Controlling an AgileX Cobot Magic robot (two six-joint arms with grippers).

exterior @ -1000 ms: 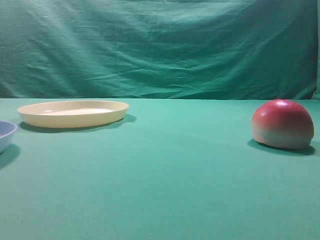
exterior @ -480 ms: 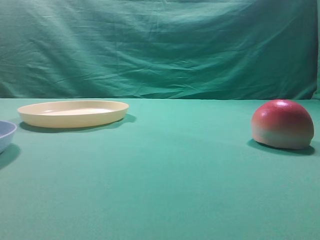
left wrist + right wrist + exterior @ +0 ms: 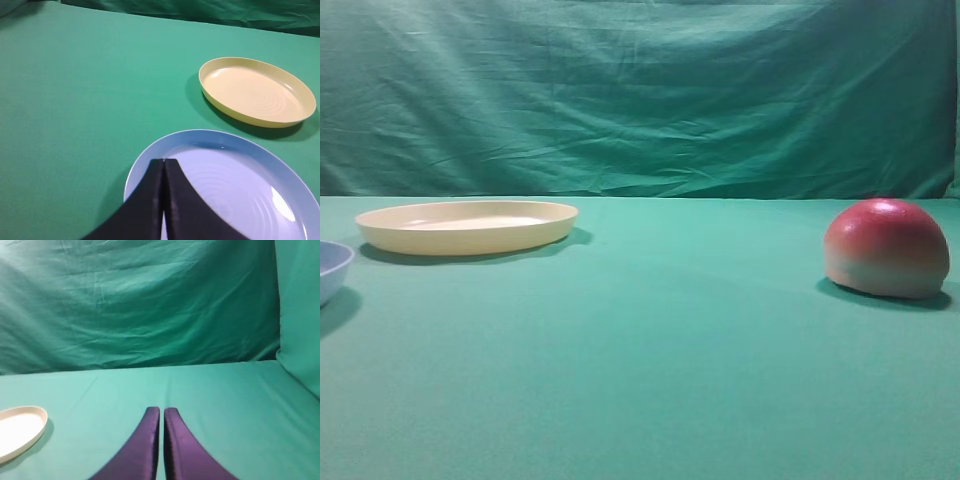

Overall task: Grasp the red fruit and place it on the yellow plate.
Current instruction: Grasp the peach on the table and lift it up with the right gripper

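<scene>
The red fruit (image 3: 886,248) is seen at far right, nearer the right claw (image 3: 160,412); both claws, left (image 3: 163,162) included, are pressed together, empty

Soft, even light falls from above and a little to the right, leaving the room moderately bright with a green cast. The yellow plate (image 3: 468,226) drops a faint shadow to its near and right side on the tabletop (image 3: 650,360), and the red fruit (image 3: 886,248) carries a small pale glare on its crown with a thin dark shadow beneath. The light blue dish (image 3: 230,185) shows a small white glint. Close to the lens, the left claw (image 3: 163,162) and right claw (image 3: 162,411) look soft-edged. The exterior view is slightly grainy.
</scene>
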